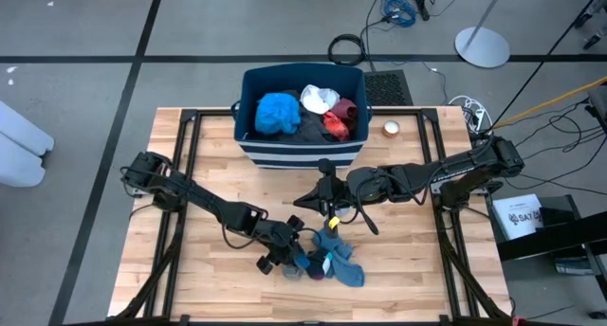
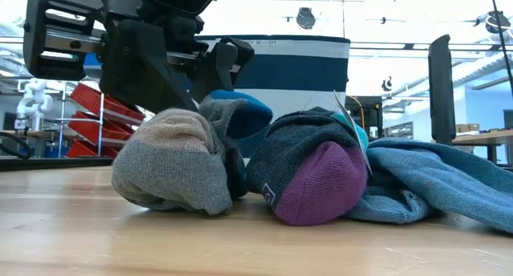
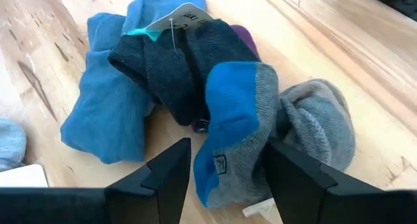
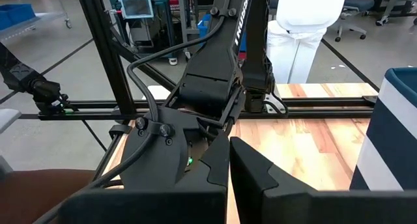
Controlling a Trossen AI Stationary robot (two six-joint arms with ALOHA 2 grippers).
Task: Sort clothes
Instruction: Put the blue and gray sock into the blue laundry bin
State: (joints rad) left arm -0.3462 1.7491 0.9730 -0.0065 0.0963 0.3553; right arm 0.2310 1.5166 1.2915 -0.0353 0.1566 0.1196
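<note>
Straddling a grey sock [image 3: 238,129] with a bright blue toe, the left gripper [image 3: 228,178] sits low at the near edge of the table [image 1: 209,269] with its fingers spread, one on each side of the fabric and not yet pinching it; the sensible move, I judge, is to settle a little lower and close on the thick blue-and-grey fold alone. The sock lies in a small heap — a dark sock with a purple toe [image 2: 317,184] and a paper tag beside it, a blue-grey sock [image 3: 107,110] beyond; they touch, so a shallow bite risks dragging a neighbour along. Lifting straight up and letting the others fall away looks safer than sweeping sideways. The rest of the clothes — a bright blue top [image 1: 278,114], a white piece [image 1: 318,99], a red one [image 1: 340,122] — lie in the striped bin [image 1: 299,153] at the far side of the table, well apart from the heap. The right gripper [image 4: 229,165] waits near the table's middle, fingers pressed together on nothing.
</note>
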